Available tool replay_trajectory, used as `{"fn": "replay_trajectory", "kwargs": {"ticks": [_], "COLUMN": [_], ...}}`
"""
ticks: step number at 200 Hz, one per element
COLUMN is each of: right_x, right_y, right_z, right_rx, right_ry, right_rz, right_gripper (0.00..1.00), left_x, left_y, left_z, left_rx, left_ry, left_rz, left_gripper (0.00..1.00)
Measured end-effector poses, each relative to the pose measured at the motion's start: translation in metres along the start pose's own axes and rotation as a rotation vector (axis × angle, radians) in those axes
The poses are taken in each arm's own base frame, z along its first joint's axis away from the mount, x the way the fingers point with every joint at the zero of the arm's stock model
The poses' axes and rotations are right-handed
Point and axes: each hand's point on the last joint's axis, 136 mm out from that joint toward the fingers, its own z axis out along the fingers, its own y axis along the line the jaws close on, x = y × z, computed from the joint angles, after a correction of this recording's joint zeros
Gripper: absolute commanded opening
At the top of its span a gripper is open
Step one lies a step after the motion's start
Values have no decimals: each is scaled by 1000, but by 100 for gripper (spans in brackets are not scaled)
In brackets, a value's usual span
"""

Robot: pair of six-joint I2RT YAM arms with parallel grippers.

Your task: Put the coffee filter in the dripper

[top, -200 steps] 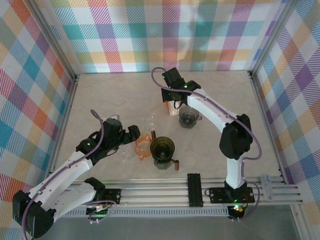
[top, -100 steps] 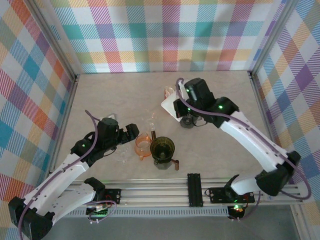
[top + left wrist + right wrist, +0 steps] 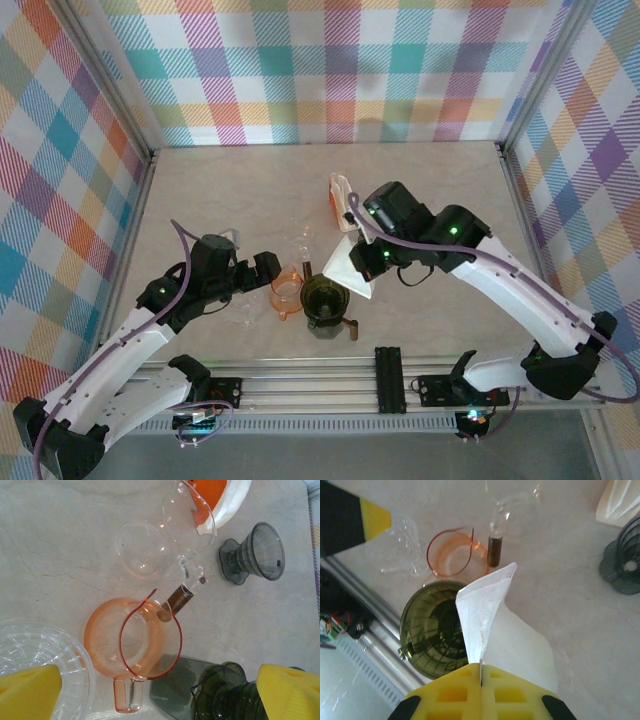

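Orange jug (image 3: pixel 132 647) just beside a clear glass carafe (image 3: pixel 155 545)

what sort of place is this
Probably a robot lab test cell, not a kitchen: plaid walls box in the table, arms bolt to an aluminium rail, a green dripper waits.

Filter (image 3: pixel 352 268) at dripper's (image 3: pixel 325 297) right rim; pitcher (image 3: pixel 285 292) left of dripper.
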Motion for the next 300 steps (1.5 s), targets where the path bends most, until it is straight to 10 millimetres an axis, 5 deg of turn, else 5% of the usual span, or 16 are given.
{"fn": "replay_trajectory", "kwargs": {"ticks": [113, 229, 300], "right_x": [2, 19, 18], "right_y": [49, 52, 51], "right_z": [43, 98, 108], "right_rx": [-23, -31, -27], "right_ry": [256, 329, 293], "right_rz": [-177, -161, -124], "right_gripper": [2, 8, 48], "left_x": [3, 4, 4], "left_y": [-13, -16, -18], "left_z": [-7, -10, -12], "left_rx": [64, 89, 97], "left_ry": [22, 28, 25], "left_rz": [32, 47, 48], "left_gripper": [100, 100, 100]}}
